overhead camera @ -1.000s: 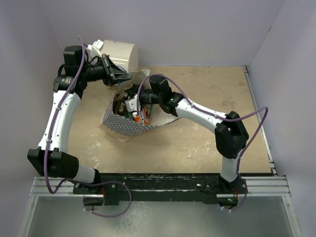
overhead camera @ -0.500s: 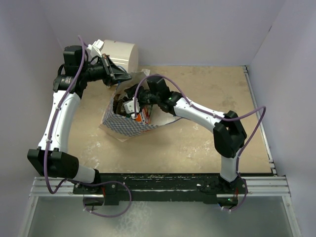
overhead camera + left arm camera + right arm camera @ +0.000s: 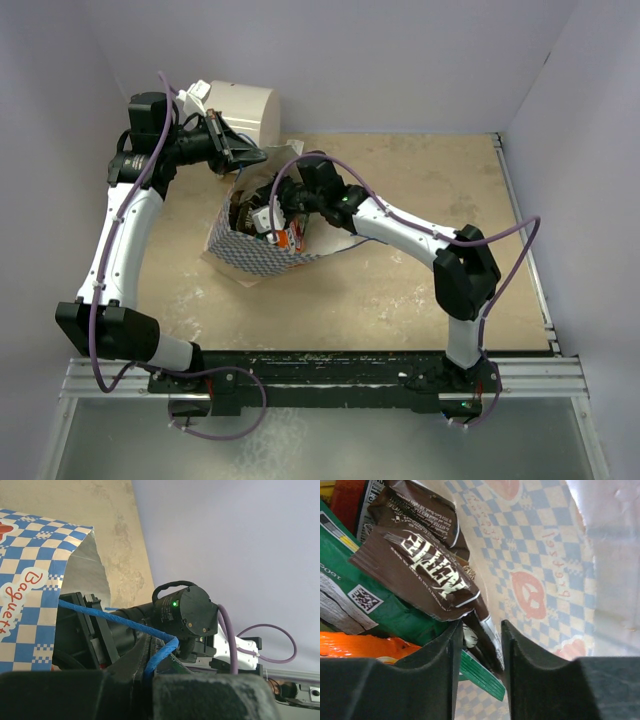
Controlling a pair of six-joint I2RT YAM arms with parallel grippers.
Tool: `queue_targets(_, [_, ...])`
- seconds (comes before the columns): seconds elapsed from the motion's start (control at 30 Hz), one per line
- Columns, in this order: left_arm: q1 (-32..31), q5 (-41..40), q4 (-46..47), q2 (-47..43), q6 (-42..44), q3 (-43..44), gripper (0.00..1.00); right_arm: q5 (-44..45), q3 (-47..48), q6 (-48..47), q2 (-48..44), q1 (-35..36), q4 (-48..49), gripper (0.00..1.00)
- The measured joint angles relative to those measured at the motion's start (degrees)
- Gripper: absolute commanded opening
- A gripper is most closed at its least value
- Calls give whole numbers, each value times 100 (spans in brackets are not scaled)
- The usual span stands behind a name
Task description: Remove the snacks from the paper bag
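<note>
The blue-and-white checkered paper bag (image 3: 255, 256) stands left of centre with its mouth open. My left gripper (image 3: 240, 152) is shut on its blue cord handle (image 3: 115, 622), held at the bag's far rim; the left wrist view shows the cord pinched between the fingers (image 3: 145, 674). My right gripper (image 3: 262, 215) is inside the bag. In the right wrist view its jaws (image 3: 481, 628) stand narrowly apart around the lower corner of a brown packet (image 3: 420, 567). A green packet (image 3: 385, 612) and an orange packet (image 3: 360, 647) lie under it. The bag's inner wall (image 3: 535, 555) is on the right.
A big cream cylinder (image 3: 245, 110) lies at the back left, just behind my left gripper. The side walls stand close on the left and right. The right arm's wrist (image 3: 185, 615) shows close in front of the left wrist camera.
My right gripper has moved a little further left and deeper into the bag. The left arm and the bag have held still.
</note>
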Motion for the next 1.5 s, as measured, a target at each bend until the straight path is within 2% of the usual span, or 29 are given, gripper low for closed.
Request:
queue_targets(0.17, [0,0,-2,0,0,0,0,57,0,-50,0,0,-129,1])
queue_targets(0.2, [0,0,-2,0,0,0,0,63,0,-55,0,0,-129,0])
queue_targets(0.4, [0,-4,-22,9,11,4,0,48,-4,146,-9,0,-28,0])
queue_targets(0.97, [116,-94,-184,9,111,74,0,55,-876,2341,-1128,0,1705,0])
queue_targets(1.23, [157,-133,-216,9,114,74,0,155,-938,2911,-1648,0,1843,0])
queue_targets(1.5, [240,-219,-221,9,118,72,0,726,-682,3353,-2470,0,1580,0])
